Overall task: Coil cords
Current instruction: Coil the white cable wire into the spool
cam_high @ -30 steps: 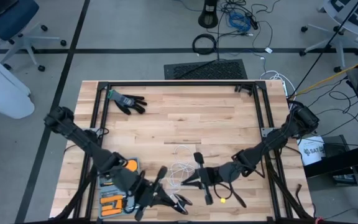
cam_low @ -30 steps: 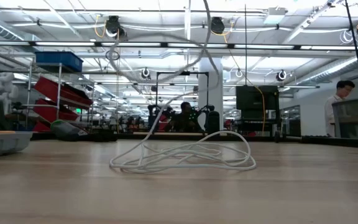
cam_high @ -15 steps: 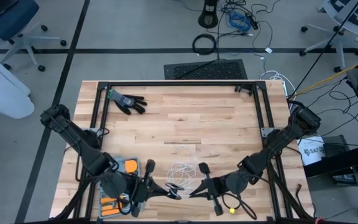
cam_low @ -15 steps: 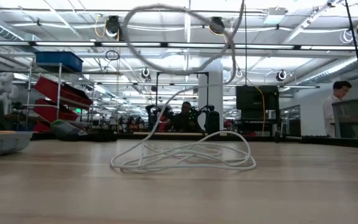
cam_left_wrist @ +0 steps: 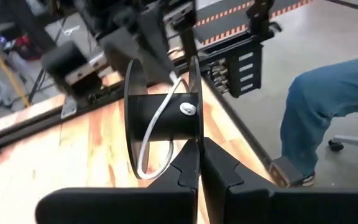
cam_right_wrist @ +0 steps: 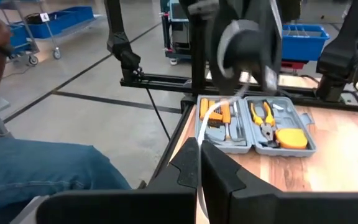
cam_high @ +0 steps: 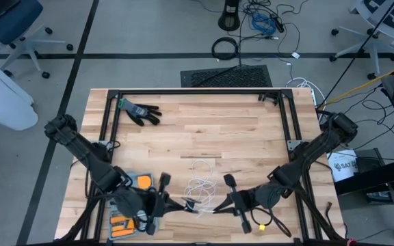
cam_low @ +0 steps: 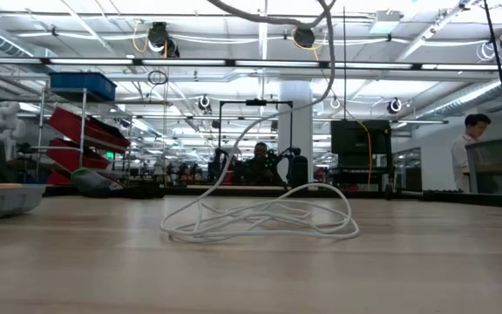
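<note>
The white cord lies partly as a loose pile (cam_high: 200, 185) (cam_low: 260, 222) on the wooden table near its front edge. One strand (cam_low: 325, 61) rises from the pile and leaves the low view at the top. A black spool (cam_left_wrist: 163, 118) with two disc flanges carries a turn of the cord (cam_left_wrist: 151, 137). My left gripper (cam_high: 187, 205) (cam_left_wrist: 199, 149) is shut on the spool. Facing it, my right gripper (cam_high: 214, 208) (cam_right_wrist: 199, 152) is shut on the cord a little way from the spool (cam_right_wrist: 247, 40). My left gripper pinches the rim of one spool flange (cam_left_wrist: 195, 132) between its two fingers. The fingers come about level from the table's left. The spool is lifted clear of the table, its flanges on edge. My right gripper pinches the white cord (cam_right_wrist: 202, 134) between its two fingers, coming about level from the table's right. From the fingers the cord climbs in a gentle curve toward the spool, clear of the table.
An open grey tool case (cam_high: 130, 203) (cam_right_wrist: 260, 124) with pliers lies near the front left. A black glove (cam_high: 141, 111) lies at the far left. A black frame (cam_high: 197, 92) rings the table. A person's leg in jeans (cam_left_wrist: 328, 106) is beside the table.
My left gripper has turned about with the spool and drifted slightly toward the far edge. My right gripper has drawn back toward the table's right and risen a little. The cord's hanging loop has gone up past the top of the low view. The pile has stayed in place.
</note>
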